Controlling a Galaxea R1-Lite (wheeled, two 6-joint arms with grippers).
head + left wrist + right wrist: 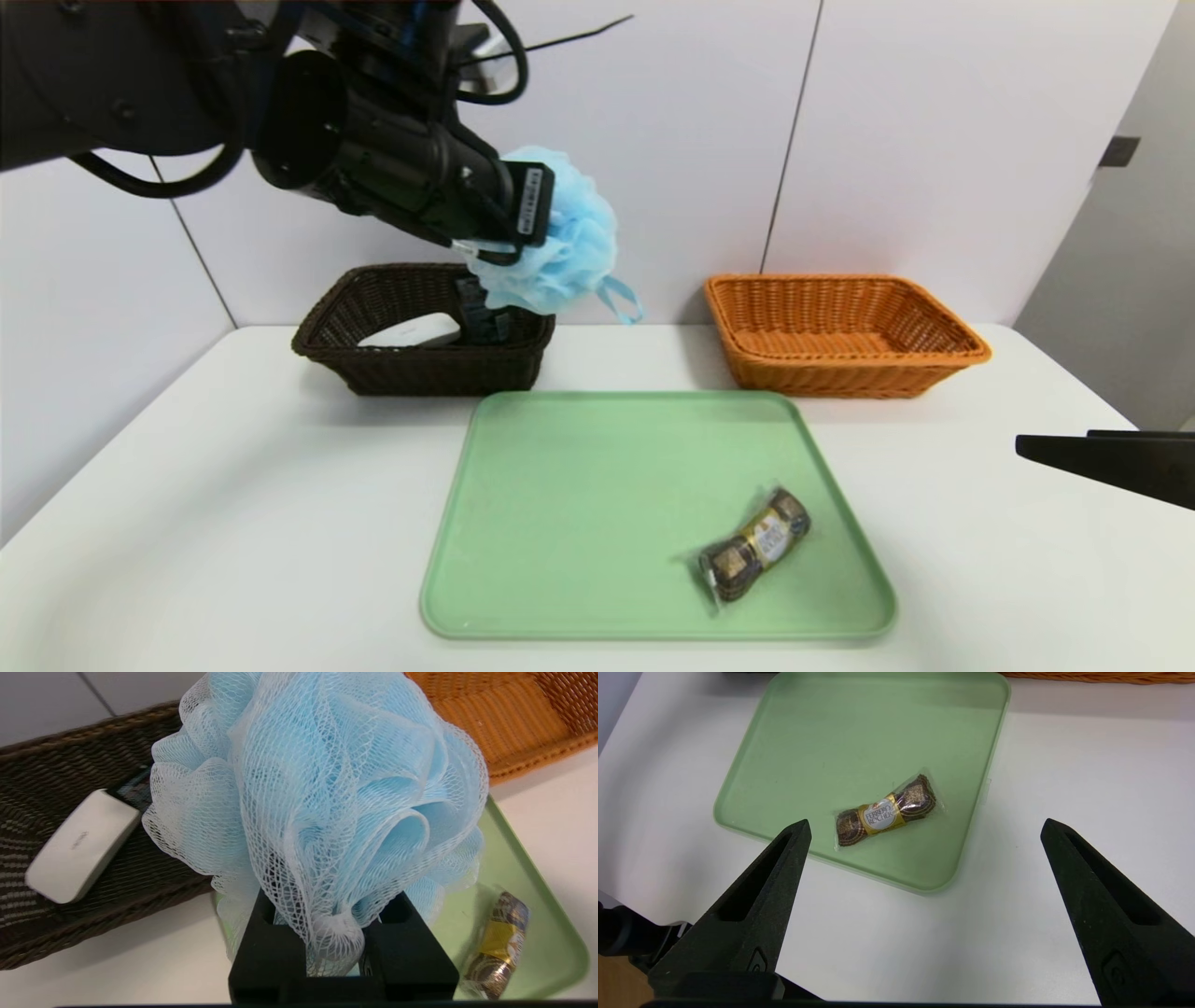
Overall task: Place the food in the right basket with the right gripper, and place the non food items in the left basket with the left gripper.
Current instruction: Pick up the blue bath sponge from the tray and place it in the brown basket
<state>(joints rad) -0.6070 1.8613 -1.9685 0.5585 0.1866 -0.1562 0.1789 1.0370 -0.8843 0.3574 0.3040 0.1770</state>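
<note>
Two baskets are waiting at the far side of the white table (233,523), dark brown basket (373,369) on the left and orange basket (845,373) on the right, so the left gripper (509,238) is clenching the blue mesh bath puff (569,243) up in the air just above the brown basket's right rim, apparently to drop this non-food item there. Puffy and ruffled, it is bulging out beyond the jaws, its ribbon loop dangling. Meanwhile the right gripper (924,858) is hanging spread wide near the green tray (560,523), where the gold-wrapped chocolate pack (756,551) is lying.
</note>
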